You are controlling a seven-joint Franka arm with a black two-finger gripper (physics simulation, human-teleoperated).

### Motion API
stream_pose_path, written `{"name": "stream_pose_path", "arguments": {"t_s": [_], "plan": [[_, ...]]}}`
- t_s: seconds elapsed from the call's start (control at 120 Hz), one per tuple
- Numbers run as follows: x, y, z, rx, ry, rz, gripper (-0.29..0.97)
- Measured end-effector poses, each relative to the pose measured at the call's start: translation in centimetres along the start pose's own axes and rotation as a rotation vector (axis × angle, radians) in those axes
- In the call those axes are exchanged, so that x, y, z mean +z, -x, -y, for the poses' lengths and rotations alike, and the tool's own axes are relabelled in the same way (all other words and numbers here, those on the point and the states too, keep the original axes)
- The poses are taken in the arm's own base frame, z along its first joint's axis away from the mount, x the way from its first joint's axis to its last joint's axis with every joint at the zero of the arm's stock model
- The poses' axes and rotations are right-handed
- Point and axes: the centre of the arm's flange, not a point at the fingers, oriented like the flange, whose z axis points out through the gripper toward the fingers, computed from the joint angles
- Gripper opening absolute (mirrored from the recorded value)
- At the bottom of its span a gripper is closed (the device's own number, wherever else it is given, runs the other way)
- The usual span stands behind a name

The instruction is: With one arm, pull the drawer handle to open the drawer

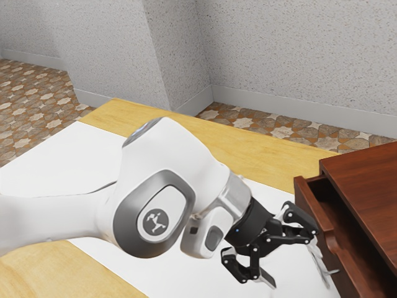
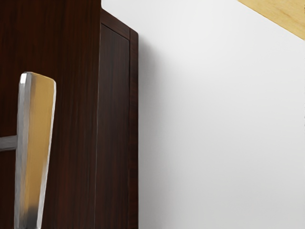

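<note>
A dark red-brown wooden cabinet (image 1: 366, 192) stands at the exterior view's right. Its drawer (image 1: 312, 208) sticks out a little from the cabinet, and a strip of its inside shows behind the front panel. A silver bar handle (image 1: 323, 268) is fixed to the drawer front. My black gripper (image 1: 291, 261) is just on the exterior view's left of the handle, open, fingers spread, with the handle by the finger nearer the drawer and nothing gripped. In the wrist view the handle (image 2: 32, 152) is close up against the dark drawer front (image 2: 76, 119).
The cabinet stands on a white mat (image 1: 68, 167) over a light wooden tabletop (image 1: 248, 149). Grey speckled walls (image 1: 298, 49) and a patterned tile floor (image 1: 37, 99) lie behind. My white arm (image 1: 155, 211) covers the lower left of the exterior view.
</note>
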Motion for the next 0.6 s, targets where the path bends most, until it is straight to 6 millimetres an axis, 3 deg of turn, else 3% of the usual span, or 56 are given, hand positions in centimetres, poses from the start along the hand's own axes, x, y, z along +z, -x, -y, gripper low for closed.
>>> {"name": "stream_pose_path", "arguments": {"t_s": [0.6], "plan": [[-1.8, -0.2, -2.5, -0.002, -0.01, 0.0, 0.66]]}}
